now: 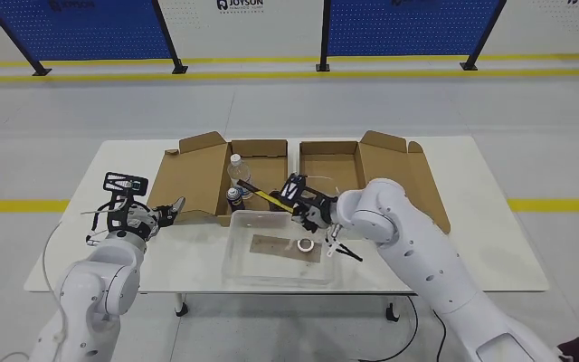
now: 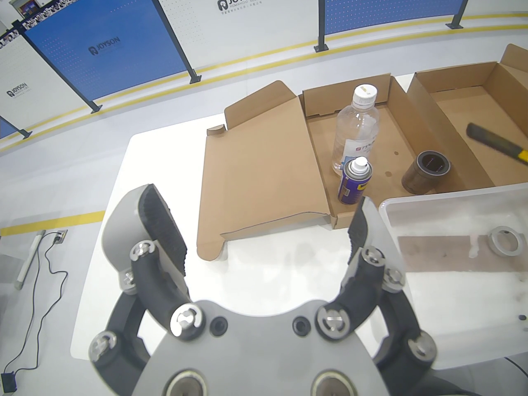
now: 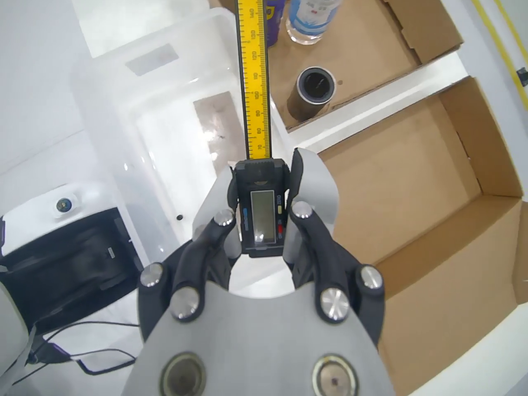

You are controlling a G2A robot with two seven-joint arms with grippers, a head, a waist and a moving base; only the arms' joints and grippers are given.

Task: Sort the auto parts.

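The desk [image 1: 507, 262] is a white top with rounded corners. Three containers sit directly on it. Along its far half two open cardboard boxes stand side by side, close together. The left cardboard box [image 1: 194, 176] has its lid flap opened outward toward the desk's left end, and the right cardboard box [image 1: 330, 172] has its flap spread toward the right end. In front of them, at the middle of the near edge, sits a clear plastic bin [image 1: 271, 267], its far wall just beside both boxes.
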